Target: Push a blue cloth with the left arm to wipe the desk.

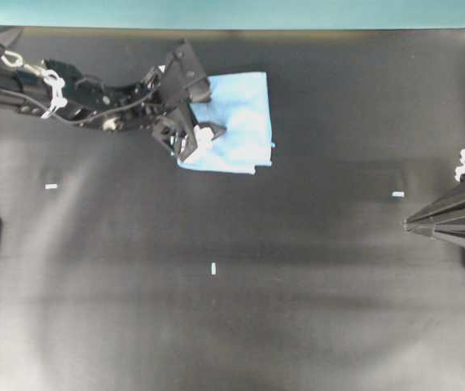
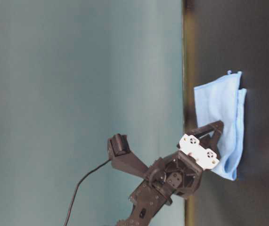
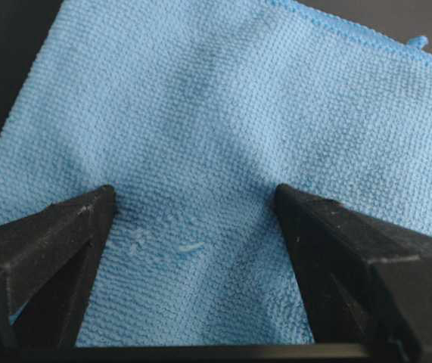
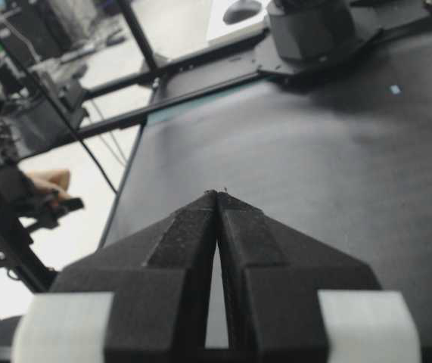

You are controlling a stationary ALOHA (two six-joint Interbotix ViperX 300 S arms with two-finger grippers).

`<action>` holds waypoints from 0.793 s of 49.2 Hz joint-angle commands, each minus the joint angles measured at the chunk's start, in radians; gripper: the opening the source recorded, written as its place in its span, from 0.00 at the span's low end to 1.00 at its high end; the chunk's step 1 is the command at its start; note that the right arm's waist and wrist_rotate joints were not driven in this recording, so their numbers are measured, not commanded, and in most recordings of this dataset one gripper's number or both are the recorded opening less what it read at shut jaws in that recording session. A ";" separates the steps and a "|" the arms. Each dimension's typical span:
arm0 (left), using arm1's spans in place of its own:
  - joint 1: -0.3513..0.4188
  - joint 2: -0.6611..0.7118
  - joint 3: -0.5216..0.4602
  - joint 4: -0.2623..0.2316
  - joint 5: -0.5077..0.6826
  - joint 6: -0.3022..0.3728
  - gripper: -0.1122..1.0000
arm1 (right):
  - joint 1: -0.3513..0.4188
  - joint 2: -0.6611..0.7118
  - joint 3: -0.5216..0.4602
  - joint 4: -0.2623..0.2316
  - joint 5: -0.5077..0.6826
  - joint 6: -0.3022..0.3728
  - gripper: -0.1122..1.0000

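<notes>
Where teal strip (image 1: 232, 12) ends, black desk (image 1: 232, 326) under blue cloth (image 1: 236, 122).

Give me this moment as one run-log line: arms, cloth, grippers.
left gripper: open, fingers straddling blue cloth | cloth: flat on desk near teal edge | right gripper: shut, parked off to the side, holding nothing

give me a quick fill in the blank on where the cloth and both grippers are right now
1. The left gripper is over the ____ cloth, its jaws spread apart.
2. The right gripper has its jaws ____, with nothing between them.
3. The cloth lies on the black desk near its ____ strip.
4. In the overhead view, the right gripper sits near the ____ edge, away from the cloth.

Missing words: blue; shut; teal; right
</notes>
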 commanded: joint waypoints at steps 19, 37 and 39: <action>-0.218 -0.170 0.239 0.002 -0.015 -0.002 0.85 | 0.000 0.002 -0.003 0.002 -0.008 0.002 0.10; -0.439 -0.394 0.466 0.002 -0.015 -0.003 0.85 | 0.000 -0.003 -0.003 0.002 -0.015 0.002 0.10; -0.468 -0.414 0.482 0.002 -0.015 -0.003 0.85 | -0.002 -0.003 -0.003 0.002 -0.017 0.000 0.10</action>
